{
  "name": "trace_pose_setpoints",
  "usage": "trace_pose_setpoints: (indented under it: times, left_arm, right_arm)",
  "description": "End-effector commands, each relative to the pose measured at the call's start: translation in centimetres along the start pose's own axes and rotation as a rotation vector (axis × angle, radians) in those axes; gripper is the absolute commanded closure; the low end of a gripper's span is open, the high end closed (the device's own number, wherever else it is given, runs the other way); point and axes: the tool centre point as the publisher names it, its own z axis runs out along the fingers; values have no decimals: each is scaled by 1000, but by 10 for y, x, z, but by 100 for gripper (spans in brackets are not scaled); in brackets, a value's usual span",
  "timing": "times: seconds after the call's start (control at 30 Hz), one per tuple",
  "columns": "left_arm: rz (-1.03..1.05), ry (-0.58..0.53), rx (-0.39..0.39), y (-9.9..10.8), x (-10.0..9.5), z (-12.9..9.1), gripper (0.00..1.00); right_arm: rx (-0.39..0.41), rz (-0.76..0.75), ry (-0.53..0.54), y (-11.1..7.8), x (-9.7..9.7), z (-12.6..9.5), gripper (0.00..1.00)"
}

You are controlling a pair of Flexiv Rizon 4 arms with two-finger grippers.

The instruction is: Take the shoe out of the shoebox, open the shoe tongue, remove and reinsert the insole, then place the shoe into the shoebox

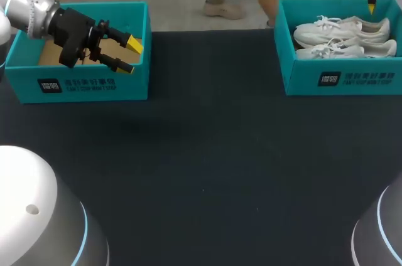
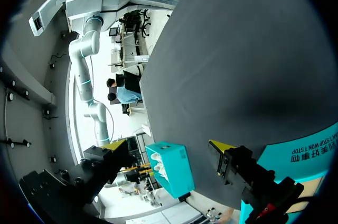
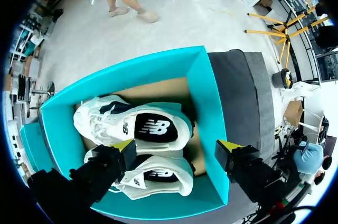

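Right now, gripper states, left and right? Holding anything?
Left gripper: open, holding nothing.
Right gripper: open, holding nothing, above the shoes.

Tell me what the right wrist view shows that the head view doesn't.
Only the right wrist view: the dark insoles inside the two white sneakers, and both yellow fingertips of the right hand spread open above them. Only the head view: the open left hand over the left shoebox, and the dark table between the boxes. Both: the teal right shoebox holding the sneakers side by side.
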Motion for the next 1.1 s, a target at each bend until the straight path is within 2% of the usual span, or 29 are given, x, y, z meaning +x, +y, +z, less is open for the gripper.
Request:
trace_pose_setpoints:
  times: [0.03, 0.33, 0.63, 1.1]
  left_arm:
    - [1, 2, 3, 1, 0, 0, 0]
    - [1, 2, 3, 1, 0, 0, 0]
    - [1, 2, 3, 1, 0, 0, 0]
    - [1, 2, 3, 1, 0, 0, 0]
  right_arm:
    - [-72, -18, 21, -45, 5, -25, 0]
    - [-86, -65, 79, -106, 22, -40, 0]
    - [-100, -56, 129, -155, 35, -45, 0]
    - [-100, -56, 129, -155, 35, -45, 0]
